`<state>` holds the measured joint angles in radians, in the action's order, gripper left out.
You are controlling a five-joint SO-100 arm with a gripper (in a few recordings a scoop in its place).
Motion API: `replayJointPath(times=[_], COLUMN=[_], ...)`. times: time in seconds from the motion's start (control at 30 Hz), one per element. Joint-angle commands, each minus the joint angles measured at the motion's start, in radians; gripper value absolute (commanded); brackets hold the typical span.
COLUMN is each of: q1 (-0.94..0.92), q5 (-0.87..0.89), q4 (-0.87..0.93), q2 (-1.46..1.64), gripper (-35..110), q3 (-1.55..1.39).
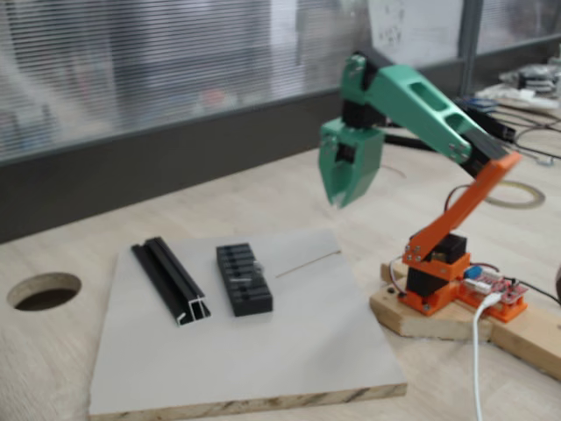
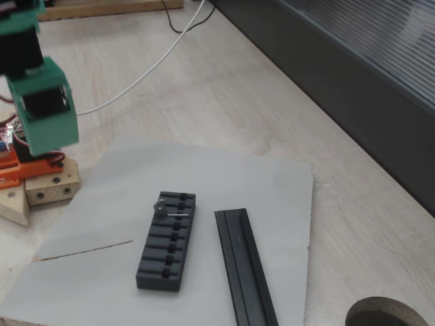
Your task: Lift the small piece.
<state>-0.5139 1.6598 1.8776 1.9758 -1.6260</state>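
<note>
We log: small piece (image 2: 160, 208) at ribbed block's (image 2: 167, 240) 11 o'clock corner; green tool (image 1: 337, 200) aloft, fingers together, holding nothing; rail (image 2: 245, 266) alongside.

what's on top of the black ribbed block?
The small piece, silvery-grey, sits at one end of the black ribbed block, near its edge. Whether its lower part drops into a slot is too small to tell.

A black ribbed block (image 1: 244, 279) and a long black rail (image 1: 171, 281) are lying side by side, apart, on a grey board (image 1: 289, 351).
</note>
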Motion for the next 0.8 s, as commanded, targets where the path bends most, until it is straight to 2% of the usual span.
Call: replayJointPath(times=[0.0,0.13,0.27,0.47,0.6,0.77], q1=[-0.002,-0.002,0.020,0.186,0.353,0.426], q5=[0.000,-0.002,0.000,0.014,0.006,0.005], q4=[0.005,-0.049,-0.224,-0.466,-0.571,-0.624], q2=[-0.106,-0.170,-0.216,-0.331,-0.413,-0.420], gripper=[6,6,6,6,6,6], q3=[0.021,0.023,0.023,0.023,0.023,0.028])
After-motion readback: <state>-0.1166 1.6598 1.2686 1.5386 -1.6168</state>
